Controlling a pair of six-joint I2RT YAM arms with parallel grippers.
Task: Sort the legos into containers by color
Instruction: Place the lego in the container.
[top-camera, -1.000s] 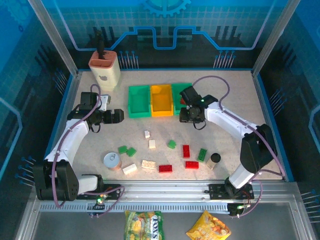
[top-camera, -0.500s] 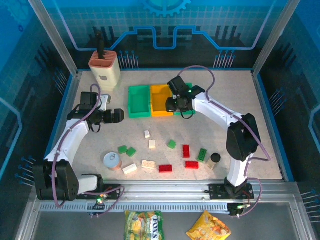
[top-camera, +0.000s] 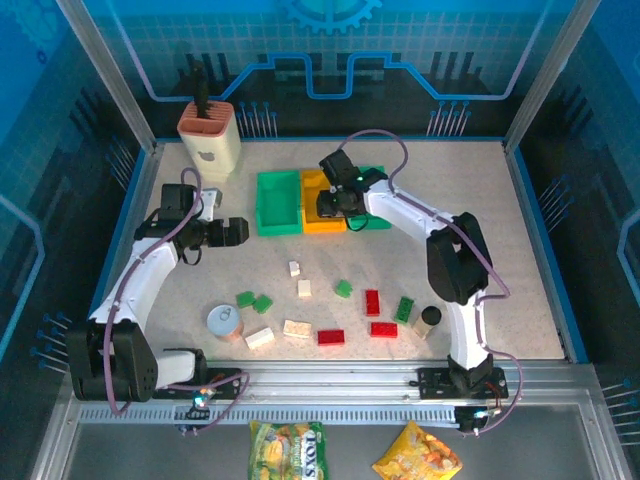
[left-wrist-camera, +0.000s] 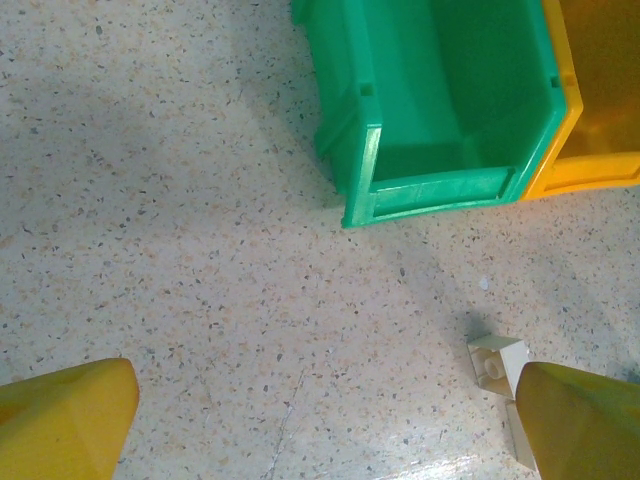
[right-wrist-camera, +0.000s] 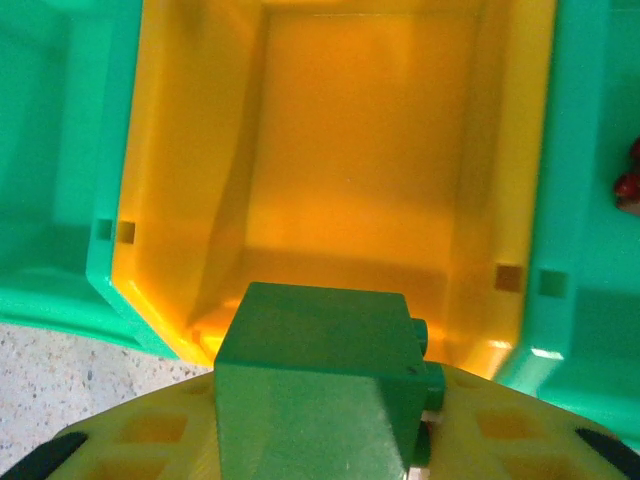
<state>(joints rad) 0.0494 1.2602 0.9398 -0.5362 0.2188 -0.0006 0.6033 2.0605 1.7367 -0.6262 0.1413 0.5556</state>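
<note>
Above the speckled table (top-camera: 530, 220), the right gripper (top-camera: 335, 200) hung clamped on a green lego (right-wrist-camera: 320, 380) over the yellow-orange bin (right-wrist-camera: 170, 150); best, I judged, to centre it clear of the walls before letting go

Right tool (top-camera: 333, 203) clamps green lego (right-wrist-camera: 318, 370); left tool (left-wrist-camera: 320, 415) gapes.

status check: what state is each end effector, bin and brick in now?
Left end effector: open, empty.
Right end effector: shut on a green studded plastic brick, above the yellow-orange rectangular plastic bin.
Left green rectangular plastic bin: empty where visible.
Yellow-orange bin: empty.
Right green rectangular plastic bin: holds a red piece, partly seen.
Loose red, green and cream bricks: lying on the table.
</note>
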